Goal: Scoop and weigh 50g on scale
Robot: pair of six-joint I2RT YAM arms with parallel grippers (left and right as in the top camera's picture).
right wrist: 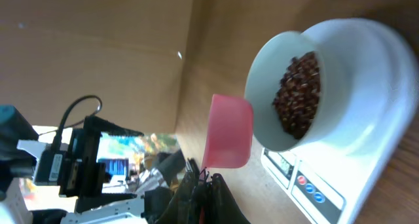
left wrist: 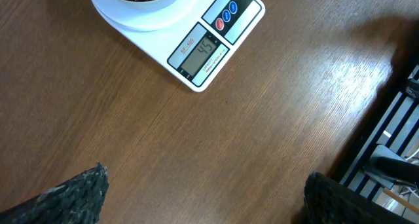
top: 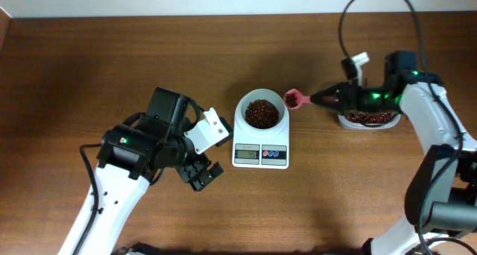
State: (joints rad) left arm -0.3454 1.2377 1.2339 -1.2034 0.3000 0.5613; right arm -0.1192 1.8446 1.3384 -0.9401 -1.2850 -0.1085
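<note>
My left arm reaches in from the near-left corner, elbow bent, its tool (top: 201, 173) released with fingers wide apart, above the worktop (top: 112, 61) just left of the scale (top: 260, 155). My right arm stretches leftward over the clear tub (top: 367, 121), its tool (top: 319, 100) clenched on the pink scoop (top: 295, 99), whose cup sits just beside the bowl (top: 240, 109). The beans (top: 261, 113) lie heaped in that bowl on the scale.
</note>
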